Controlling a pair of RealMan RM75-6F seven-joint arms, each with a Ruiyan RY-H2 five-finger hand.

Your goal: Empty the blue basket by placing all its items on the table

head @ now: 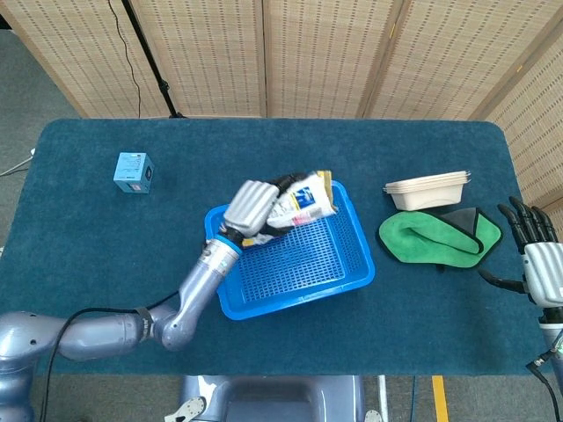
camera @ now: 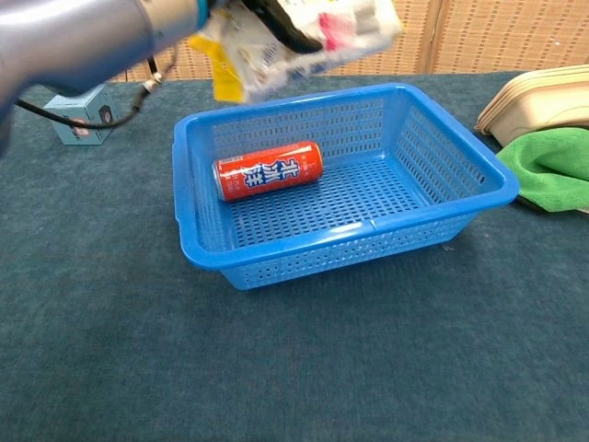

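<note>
Inside the blue basket (camera: 442, 207) lies a red can (camera: 268, 170); left robot hand (head: 249, 207) grips snack packets (head: 301, 199) above.

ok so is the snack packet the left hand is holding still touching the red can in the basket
Apart. The chest view shows the snack packet lifted above the blue basket, with open space between it and the red can lying inside.

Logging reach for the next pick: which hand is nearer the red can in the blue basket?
Left. The left hand is above the blue basket, holding snack packets right over the red can. The right hand hangs open off the table's right edge, past the green cloth.
</note>
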